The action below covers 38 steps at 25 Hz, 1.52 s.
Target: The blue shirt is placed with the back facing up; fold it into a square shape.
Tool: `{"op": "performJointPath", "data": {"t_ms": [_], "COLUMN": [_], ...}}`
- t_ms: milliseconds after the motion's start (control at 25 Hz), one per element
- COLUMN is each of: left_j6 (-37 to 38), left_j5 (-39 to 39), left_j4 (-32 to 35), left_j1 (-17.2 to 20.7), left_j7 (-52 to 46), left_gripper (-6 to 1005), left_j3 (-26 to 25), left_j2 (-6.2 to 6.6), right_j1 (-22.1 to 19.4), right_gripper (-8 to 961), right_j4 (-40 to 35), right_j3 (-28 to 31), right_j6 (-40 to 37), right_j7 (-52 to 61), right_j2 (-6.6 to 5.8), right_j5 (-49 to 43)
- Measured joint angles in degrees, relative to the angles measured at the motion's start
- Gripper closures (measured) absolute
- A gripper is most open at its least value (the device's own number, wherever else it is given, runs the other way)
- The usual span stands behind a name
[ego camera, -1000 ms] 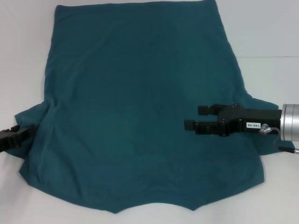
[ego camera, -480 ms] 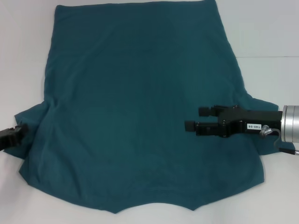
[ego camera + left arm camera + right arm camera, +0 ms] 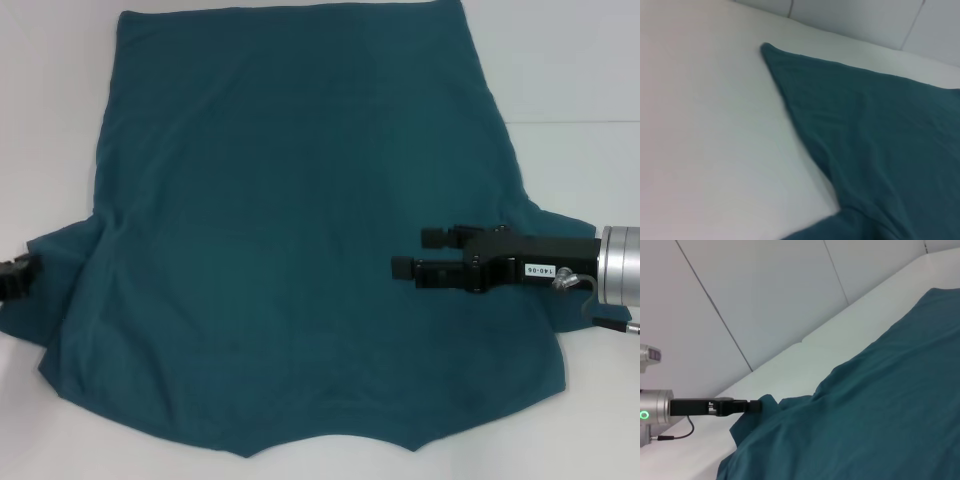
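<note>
The blue shirt [image 3: 280,250] lies spread flat on the white table [image 3: 570,80], plain side up, hem toward the far edge and collar toward me. My right gripper [image 3: 415,252] hovers over the shirt's right side just inside the right sleeve [image 3: 560,225], pointing left, open with nothing between its fingers. At the picture's left edge, my left gripper [image 3: 14,276] sits at the tip of the left sleeve [image 3: 50,285]. The right wrist view shows that left gripper [image 3: 752,406] meeting the sleeve corner. The left wrist view holds only shirt [image 3: 880,135], table and wall.
A white wall [image 3: 765,300] with panel seams rises behind the table's far side. Bare table surface [image 3: 705,125] borders the shirt on both sides.
My left gripper has slid left, almost out of the head view, uncovering more of the left sleeve. The right gripper has barely shifted.
</note>
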Motion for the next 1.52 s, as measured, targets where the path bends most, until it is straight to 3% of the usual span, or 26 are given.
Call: {"op": "performJointPath", "data": {"t_ms": [200, 1000, 1520], "left_j6": [-1.42, -7.76, -8.01], "left_j5": [0.54, 2.46, 2.62], "left_j4": [0.97, 2.41, 2.84], "left_j1": [-0.57, -1.76, -3.59], "left_j7": [-0.27, -0.39, 0.35], "left_gripper": [997, 996, 997], "left_j3": [-1.1, -0.47, -0.06], "left_j2": [0.93, 1.5, 1.87], "right_j1": [-0.07, 0.04, 0.08], "right_gripper": [41, 42, 42], "right_j4": [0.34, 0.61, 0.62], "right_j3": [0.14, 0.25, 0.04], "right_j6": [0.04, 0.2, 0.19], "right_j7": [-0.07, -0.5, -0.51], "right_j2": [0.0, 0.0, 0.0], "right_j5": [0.12, 0.62, 0.77]}}
